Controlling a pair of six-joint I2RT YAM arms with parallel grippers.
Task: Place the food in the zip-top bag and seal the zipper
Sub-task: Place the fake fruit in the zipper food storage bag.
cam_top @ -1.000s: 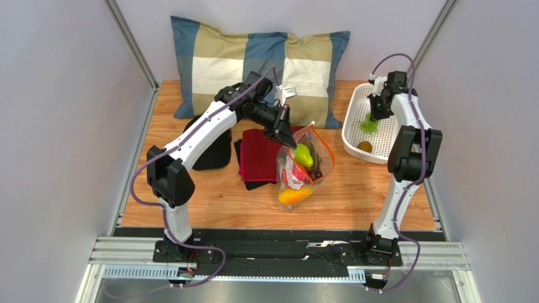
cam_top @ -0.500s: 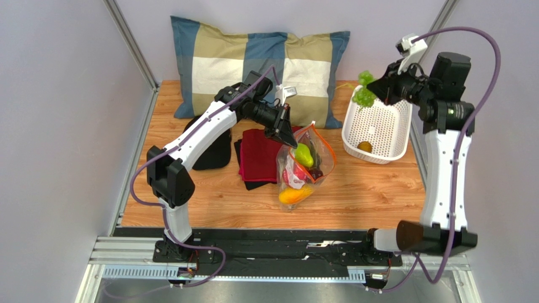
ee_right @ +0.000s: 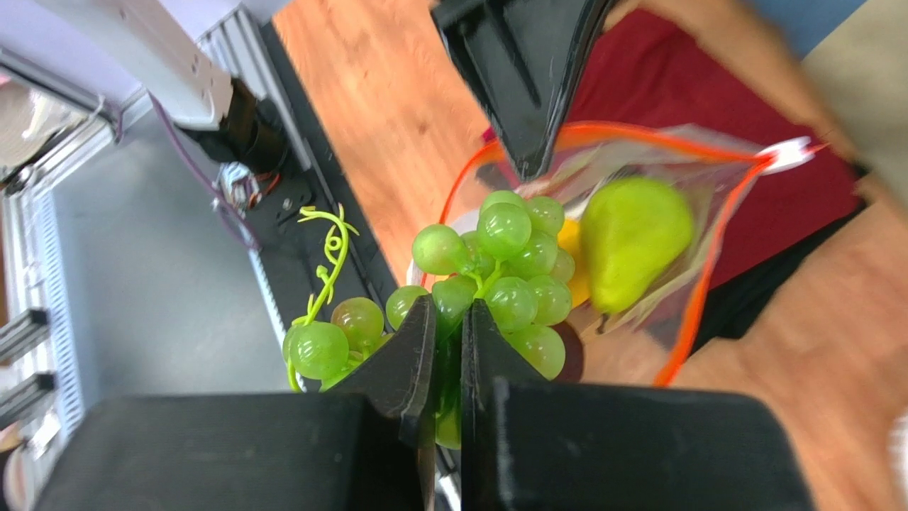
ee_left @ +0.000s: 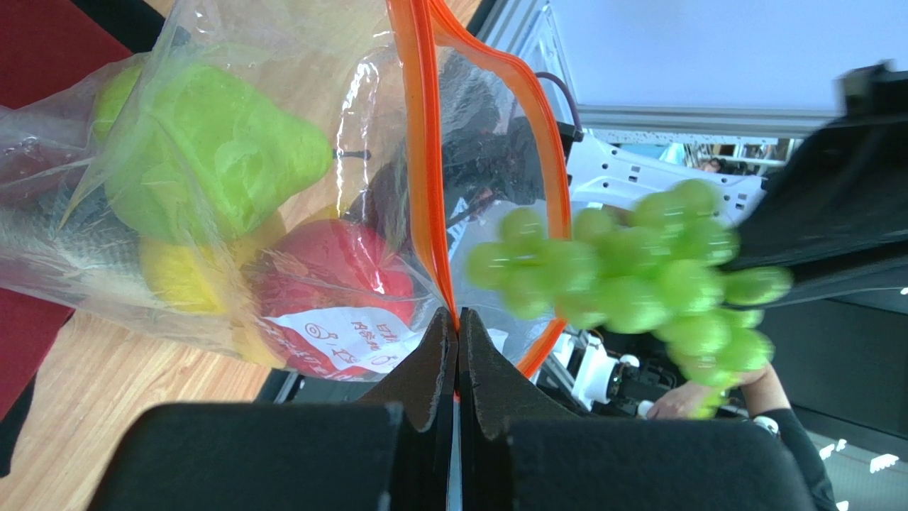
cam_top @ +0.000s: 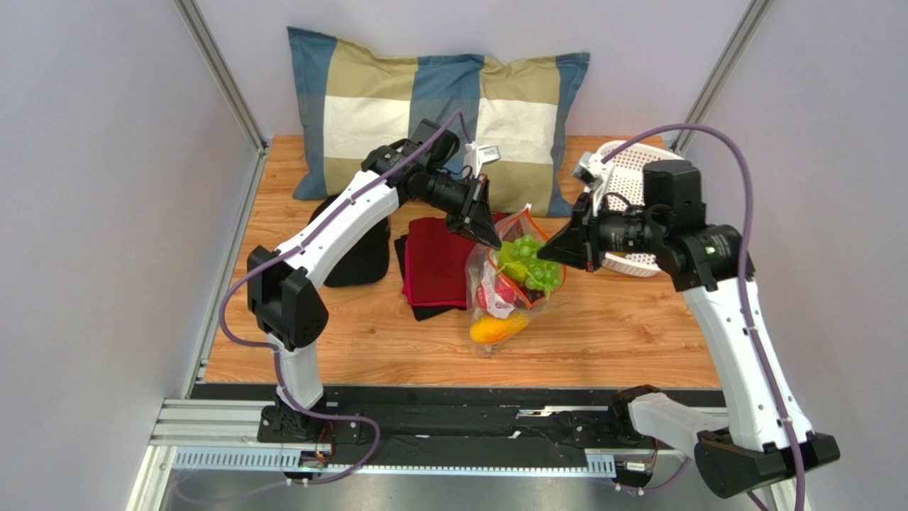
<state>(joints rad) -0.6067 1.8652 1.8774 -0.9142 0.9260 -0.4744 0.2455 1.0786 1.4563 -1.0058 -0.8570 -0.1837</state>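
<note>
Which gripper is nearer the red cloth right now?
Left. The left gripper grips the bag beside the red cloth; the right gripper holds the grapes on the bag's far side.

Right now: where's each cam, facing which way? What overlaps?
Top external: above and behind the robot, facing down on the table; left arm and right arm show.
Left wrist: looks along the left gripper, shut on the zipper, across the zip-top bag.
Right wrist: looks past the right gripper, holding the grape bunch, down into the bag's mouth.
Shared: both wrist views show the bunch and the green pear.
</note>
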